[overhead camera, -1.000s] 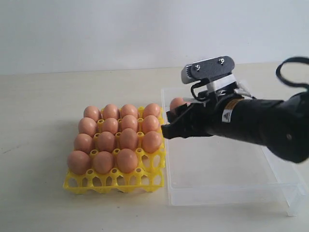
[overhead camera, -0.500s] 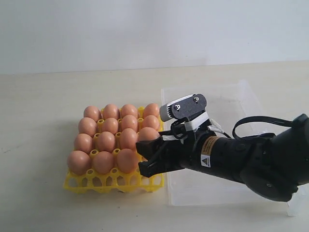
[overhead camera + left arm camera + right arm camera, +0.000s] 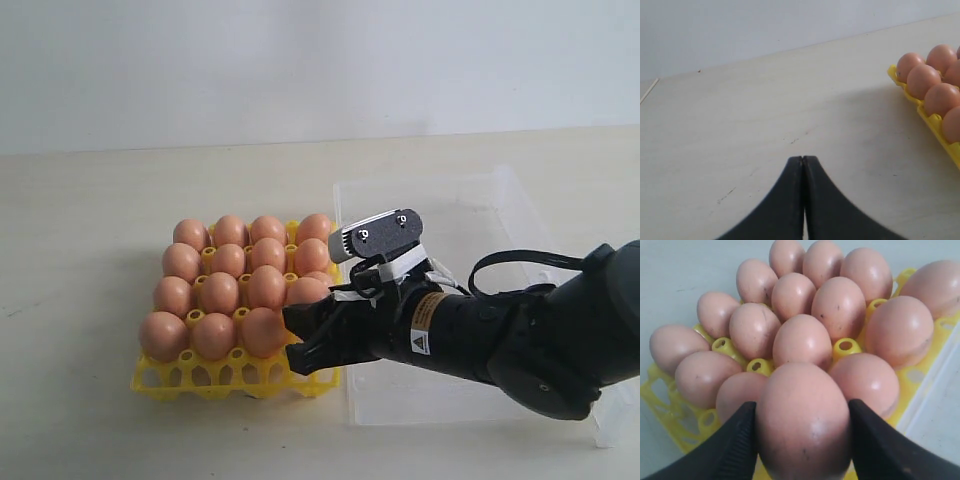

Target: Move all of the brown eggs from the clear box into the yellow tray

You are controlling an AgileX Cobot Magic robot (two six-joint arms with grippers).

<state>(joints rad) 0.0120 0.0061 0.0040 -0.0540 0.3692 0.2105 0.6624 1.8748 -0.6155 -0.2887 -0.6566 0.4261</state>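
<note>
Several brown eggs [image 3: 228, 290] fill the cups of the yellow tray [image 3: 235, 382], left of the clear box [image 3: 455, 412]. My right gripper [image 3: 305, 328] reaches across from the box side and is shut on one brown egg [image 3: 308, 292], holding it low over the tray's near right corner. In the right wrist view this egg [image 3: 802, 420] sits between the two black fingers [image 3: 737, 440], with the filled tray [image 3: 847, 346] just behind. No egg shows in the box. My left gripper [image 3: 803, 159] is shut on nothing above bare table, with the tray's edge [image 3: 940, 125] off to one side.
The tray's nearest row of cups [image 3: 190, 378] holds no eggs. The right arm [image 3: 500, 340] lies over the box's near half and hides its floor there. Pale tabletop [image 3: 80, 250] stretches left of the tray, and a white wall stands behind.
The right gripper carried its egg from above the box's far left corner leftward and toward the near side, then dropped slightly over the tray's near right corner.
</note>
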